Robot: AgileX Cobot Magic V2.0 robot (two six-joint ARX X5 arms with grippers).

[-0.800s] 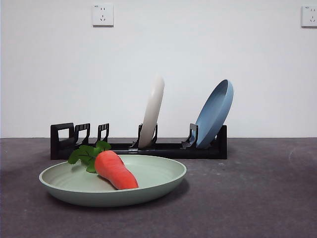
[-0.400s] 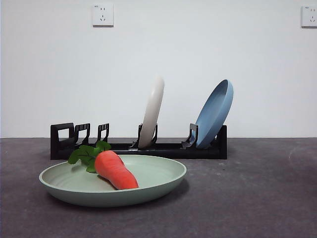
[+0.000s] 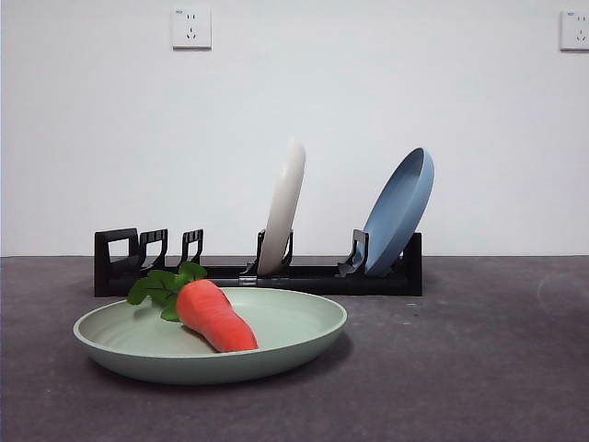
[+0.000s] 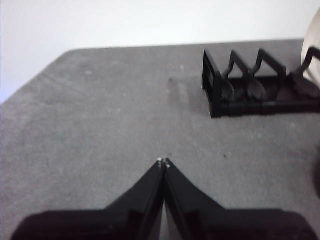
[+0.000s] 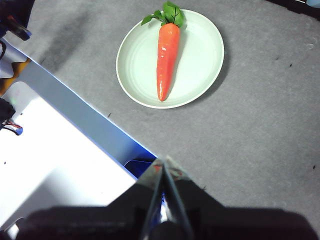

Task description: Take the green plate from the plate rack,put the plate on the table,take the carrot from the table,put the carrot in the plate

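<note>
The green plate lies flat on the table in front of the plate rack. The carrot lies in the plate with its leaves toward the rack. The right wrist view shows the plate and the carrot from high above. My right gripper is shut and empty, far from the plate. My left gripper is shut and empty over bare table, beside the rack's handle end. Neither arm shows in the front view.
A cream-white plate and a blue plate stand upright in the rack. The table's near edge and a white and blue base show in the right wrist view. Two wall sockets are on the white wall.
</note>
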